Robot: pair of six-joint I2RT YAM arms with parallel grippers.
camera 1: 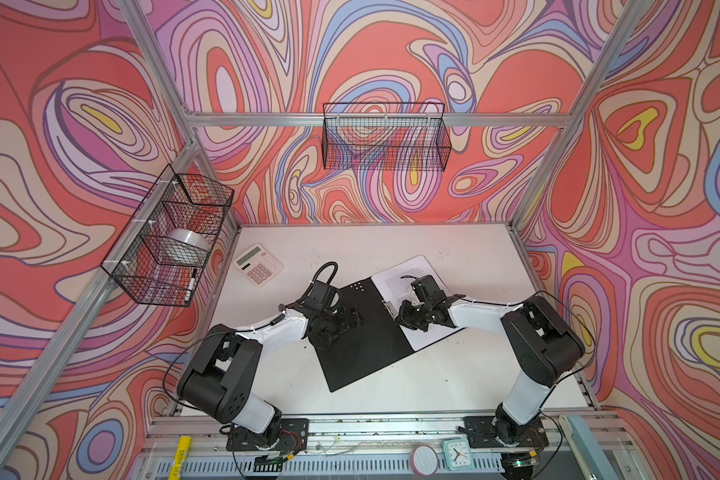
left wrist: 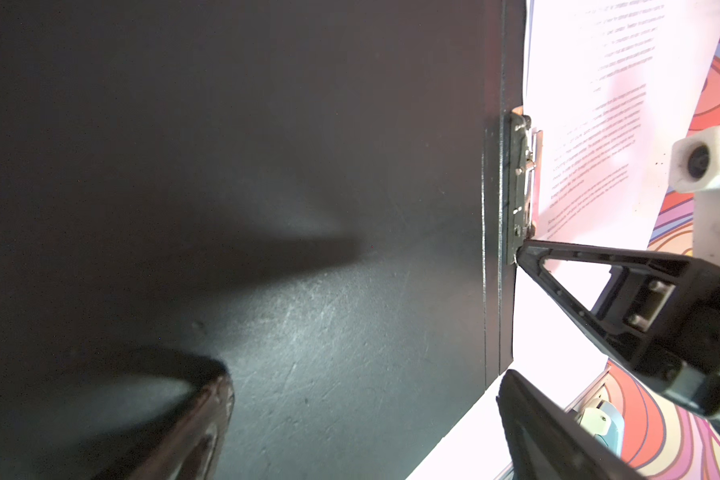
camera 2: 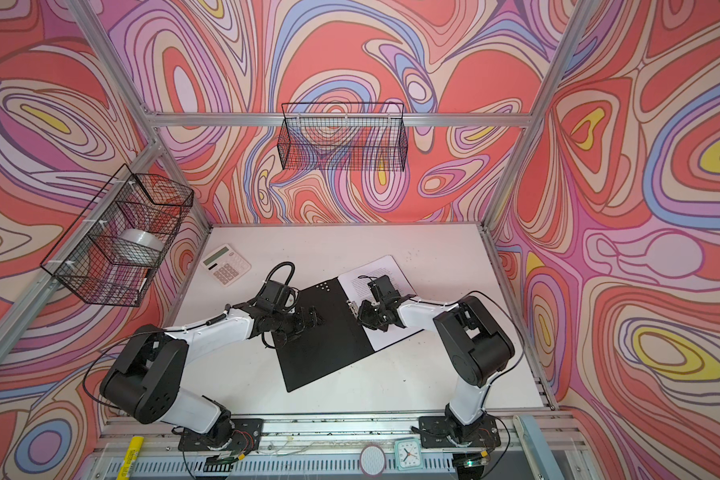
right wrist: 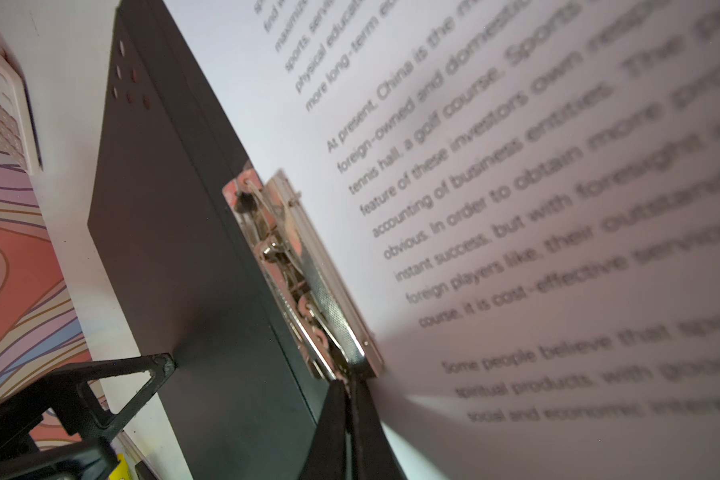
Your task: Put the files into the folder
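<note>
Right gripper [right wrist: 348,384], closed, touches clip [right wrist: 308,282] on folder [right wrist: 163,249].

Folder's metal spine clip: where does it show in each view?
In a top view: clip mid-table, on the folder spine.
In a top view: clip, same place.
Left wrist: clip at the folder's black edge.
Right wrist: clip close up.
Shared landmark: the files beside it.

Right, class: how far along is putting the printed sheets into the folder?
Done: the folder lies open, printed sheets on its right half beside the metal clip. In hand: the shut right gripper sits at the clip's end; the open left gripper is over the black left flap. Left: likely clamping the sheets and closing the cover.
</note>
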